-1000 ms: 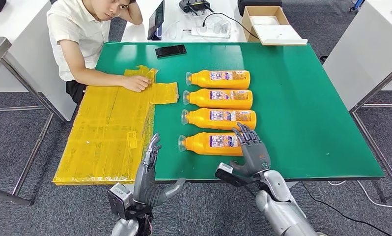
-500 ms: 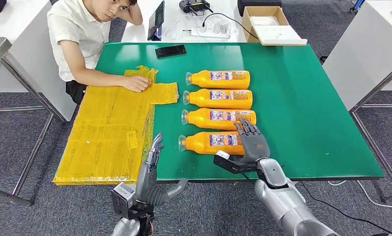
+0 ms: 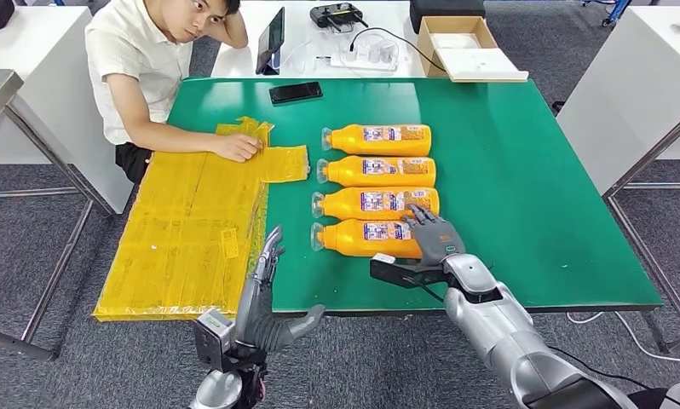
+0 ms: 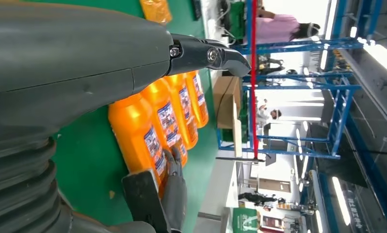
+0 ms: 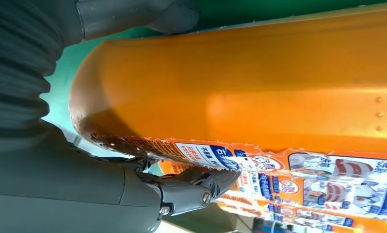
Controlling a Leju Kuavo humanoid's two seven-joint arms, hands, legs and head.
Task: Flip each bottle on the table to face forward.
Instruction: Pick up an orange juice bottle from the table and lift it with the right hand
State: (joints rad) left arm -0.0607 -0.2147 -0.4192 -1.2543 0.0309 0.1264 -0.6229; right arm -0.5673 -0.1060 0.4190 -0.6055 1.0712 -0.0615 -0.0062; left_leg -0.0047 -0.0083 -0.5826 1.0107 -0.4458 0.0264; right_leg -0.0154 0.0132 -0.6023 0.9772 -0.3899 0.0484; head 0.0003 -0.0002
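On the green surface (image 3: 507, 170), four orange bottles lie on their sides in a neat column near the middle, caps pointing to 9 o'clock and labels facing up. Going from the far end: first bottle (image 3: 379, 140), second bottle (image 3: 379, 170), third bottle (image 3: 375, 203), and the nearest bottle (image 3: 362, 238), each just beside the next one.

Right hand (image 3: 435, 239) sits at the base end of the nearest bottle, fingers draped over it and reaching toward the third one. Right wrist view backs that up: thumb on one side of the orange body and a dark finger (image 5: 191, 187) on the other, so it's wrapped around the bottle.

Left hand (image 3: 264, 294) hovers at about 7 o'clock from the bottles, right at the near edge of the surface, fingers straight and pointing away, thumb stuck out, holding nothing.

At 9 o'clock there's a yellow taped sheet (image 3: 192, 230) with a person's hand (image 3: 237, 145) resting on it. Black phone (image 3: 295, 92) lies at the far edge.
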